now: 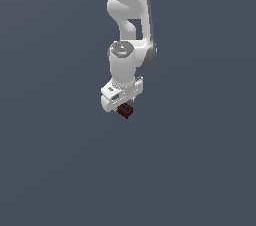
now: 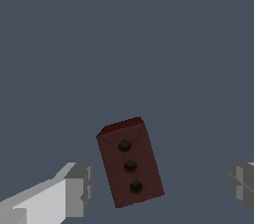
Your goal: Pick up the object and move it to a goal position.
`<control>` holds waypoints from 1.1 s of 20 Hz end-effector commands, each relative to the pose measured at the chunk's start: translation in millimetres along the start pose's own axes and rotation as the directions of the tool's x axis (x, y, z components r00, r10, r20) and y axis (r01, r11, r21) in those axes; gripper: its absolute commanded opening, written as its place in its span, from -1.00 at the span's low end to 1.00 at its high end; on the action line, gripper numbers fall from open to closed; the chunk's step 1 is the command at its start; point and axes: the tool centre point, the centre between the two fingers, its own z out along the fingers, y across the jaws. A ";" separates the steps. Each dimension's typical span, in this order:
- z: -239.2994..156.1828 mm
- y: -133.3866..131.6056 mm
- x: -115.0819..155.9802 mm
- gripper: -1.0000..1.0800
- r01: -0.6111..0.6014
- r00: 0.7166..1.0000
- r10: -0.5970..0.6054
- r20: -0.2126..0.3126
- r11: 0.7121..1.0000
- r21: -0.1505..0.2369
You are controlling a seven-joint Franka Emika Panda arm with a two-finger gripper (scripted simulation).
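Block [image 2: 130, 162]: dark red-brown, reads as an elongated box in the wrist view, not a cube. Three darker round holes in a row down its long face. Sits tilted, long axis skewed relative to the line between the fingers. Darker narrow end face visible at one end.

Position: between the two pincer fingers [image 2: 73, 189], clear gap on both sides, no contact with either pad as far as the wrist view shows. Second finger only partly in frame at the edge.

Pincer [image 1: 121, 107]: fingers spread apart, wider than the block, nothing clamped.

Exterior view: block [image 1: 125, 110] shows as a tiny dark shape right under the white pincer body, partly covered by it, toward the exterior view's right side of the hand. One dark spot visible on the face toward the camera. Can't tell from this view whether the block rests on the surface or how high the fingertips are above it.

Arm [image 1: 128, 15]: white Panda, comes down from the top of the exterior view, wrist pointing roughly straight down over the block.

Surface [image 1: 60, 170]: flat uniform grey-blue, fills both views.
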 end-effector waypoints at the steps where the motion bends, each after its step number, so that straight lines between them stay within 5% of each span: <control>1: 8.2 -3.6 -5.3 0.92 0.066 0.998 -0.066 0.002 0.998 0.002; 11: 28.4 -14.0 -19.2 0.92 0.232 0.973 -0.232 0.005 0.973 0.010; 22: 34.7 -16.0 -22.0 0.92 0.260 0.965 -0.261 0.005 0.965 0.012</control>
